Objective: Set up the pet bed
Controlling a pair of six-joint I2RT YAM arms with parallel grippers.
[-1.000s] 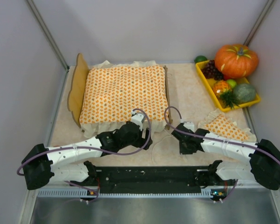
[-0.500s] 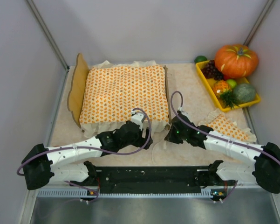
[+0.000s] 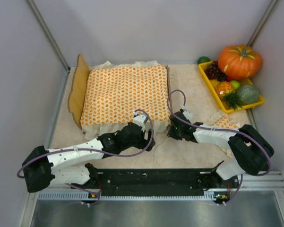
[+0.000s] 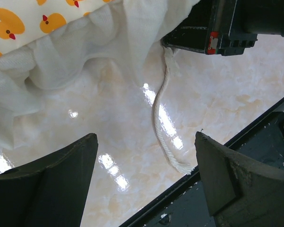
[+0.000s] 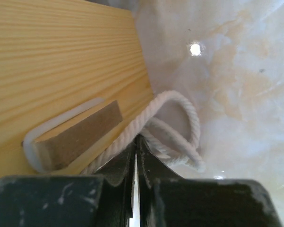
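Overhead view of a beige marbled table (image 3: 193,94). On its far left half, the pet bed (image 3: 78,101), with the rounded plywood headboard (image 3: 79,75) upright at the left end and the foot end toward the table's middle. Spread over the whole bed, a white-ruffled bedspread (image 3: 127,92) printed with small orange ducks, its ruffle spilling past the near side onto the table.

Along the near edge, a left arm (image 3: 75,153) and a right arm (image 3: 217,137), white and black, both reaching inward toward the bed.

At the far right corner, a big orange pumpkin (image 3: 239,60) at the far end of a yellow tray (image 3: 209,84) holding grapes and other fruit. Near the right edge, a small ruffled pillow (image 3: 225,124) in the same print, flat on the table, partly hidden under the right arm, well apart from the bed.

At the bed's near side, just beside the ruffle, the left gripper (image 4: 145,137). Jaws spread wide, nothing between them, only glossy table below.

At the near corner of the bed's foot end, the right gripper (image 5: 135,139). Jaws pressed fully together, tips close against the light-wood frame (image 5: 61,56) and touching a white cord (image 5: 176,95). Unclear whether any cord is pinched between them.

From that corner, the cord trailing loose across the table toward the near edge, frayed at its end.
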